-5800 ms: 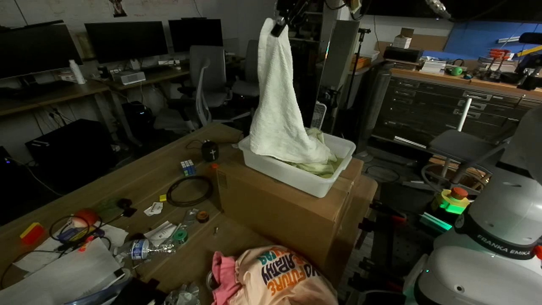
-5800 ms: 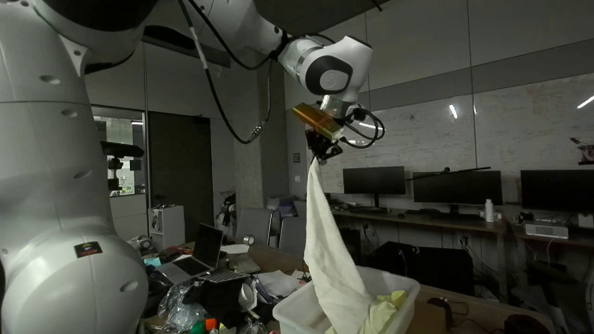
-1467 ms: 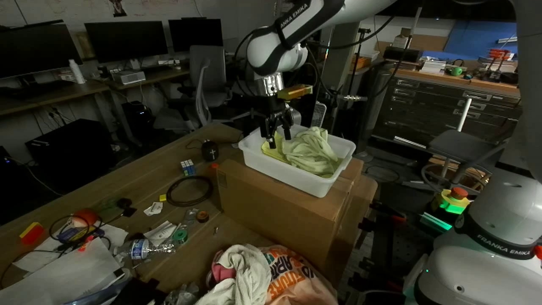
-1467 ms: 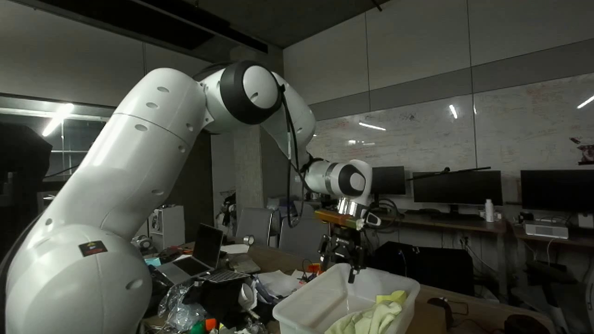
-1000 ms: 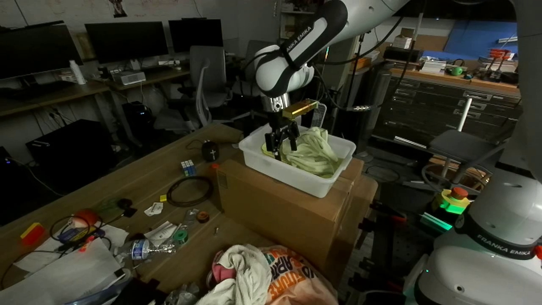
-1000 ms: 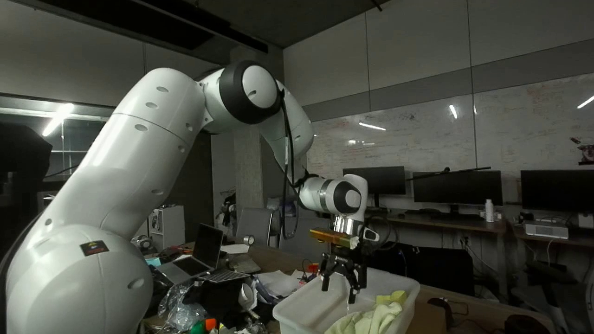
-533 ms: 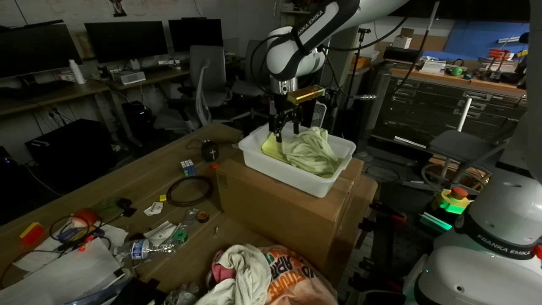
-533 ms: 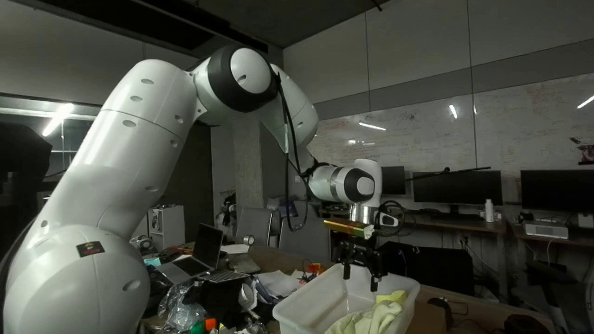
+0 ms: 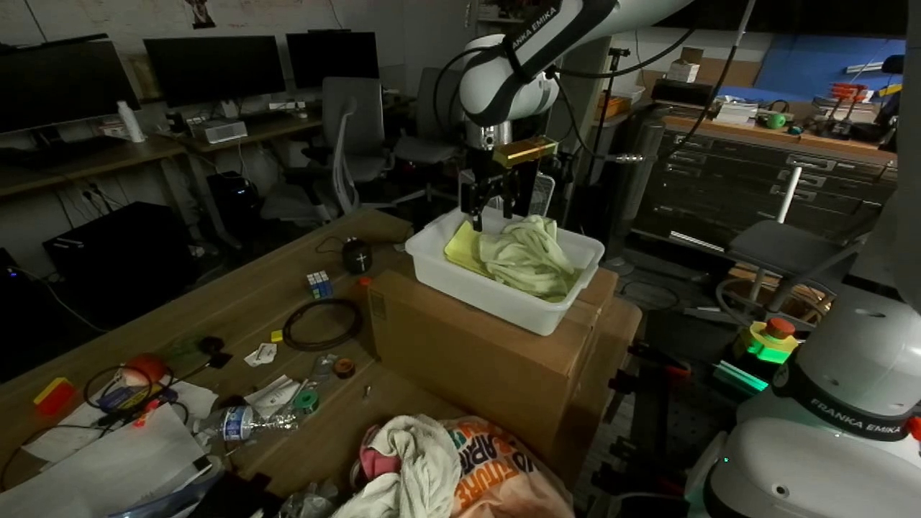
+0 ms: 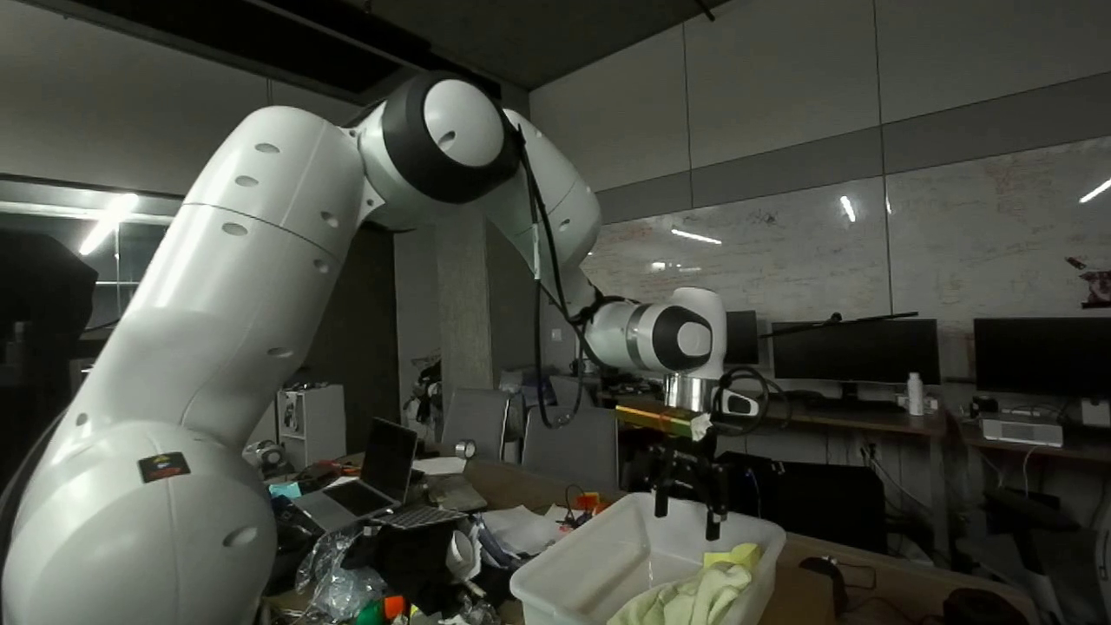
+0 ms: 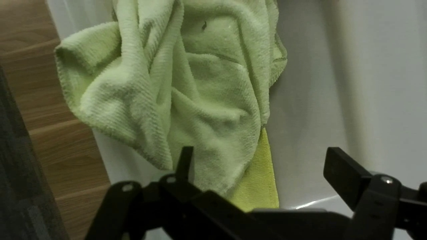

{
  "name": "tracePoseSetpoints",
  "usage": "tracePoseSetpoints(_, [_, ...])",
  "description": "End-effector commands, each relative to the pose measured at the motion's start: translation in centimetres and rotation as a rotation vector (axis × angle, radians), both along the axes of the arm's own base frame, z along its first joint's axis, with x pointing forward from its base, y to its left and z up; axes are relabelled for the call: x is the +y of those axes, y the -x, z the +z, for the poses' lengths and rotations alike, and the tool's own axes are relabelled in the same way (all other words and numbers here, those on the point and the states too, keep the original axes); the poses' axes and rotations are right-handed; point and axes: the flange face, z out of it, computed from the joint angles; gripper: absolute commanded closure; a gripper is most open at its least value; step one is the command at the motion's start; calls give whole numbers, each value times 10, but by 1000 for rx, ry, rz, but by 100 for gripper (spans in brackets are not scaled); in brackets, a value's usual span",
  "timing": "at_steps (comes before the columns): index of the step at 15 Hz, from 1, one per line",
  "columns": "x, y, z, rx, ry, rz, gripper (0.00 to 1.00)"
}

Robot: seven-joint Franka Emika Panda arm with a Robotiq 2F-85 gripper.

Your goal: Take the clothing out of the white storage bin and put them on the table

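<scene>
Nearest me on the table (image 9: 245,309) lies a heap of clothes (image 9: 440,478): a white towel (image 9: 414,453) draped over a pink cloth (image 9: 376,462), with a peach shirt (image 9: 511,485) with big printed letters beside it. Left of the heap a clear bottle (image 9: 241,424) lies on its side among papers (image 9: 129,460), and further back sit a loop of black cable (image 9: 316,348) and a puzzle cube (image 9: 319,285).

Just behind the heap stands a cardboard box (image 9: 468,345), with the white bin (image 9: 475,293) resting on top. Inside the bin are a pale green cloth (image 9: 529,259), bunched high, and a flatter yellow cloth (image 9: 463,248) partly tucked under it.

Above the bin hangs the robot's hand (image 9: 493,219), pointing down, its two black fingers (image 11: 347,176) spread wide and apart from both cloths. Seen from the wrist, a strip of the yellow cloth shows lower down between them. The white arm (image 9: 504,86) comes in from my right, where a yellow box (image 9: 760,341) with a red button (image 9: 780,328) sits, lit up green, near the arm's base (image 9: 806,467).

Beyond the table are grey chairs (image 9: 354,126), then dark screens (image 9: 212,75) on desks (image 9: 86,165), and a wall (image 10: 989,234) with faint scribbles.
</scene>
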Motion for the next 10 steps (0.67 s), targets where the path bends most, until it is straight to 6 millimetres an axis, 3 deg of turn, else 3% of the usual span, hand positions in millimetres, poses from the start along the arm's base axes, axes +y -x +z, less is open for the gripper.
tracePoseSetpoints(1, [-6, -9, 0, 28, 4, -29, 0])
tracePoseSetpoints(10, [-32, -36, -13, 54, 75, -207, 0])
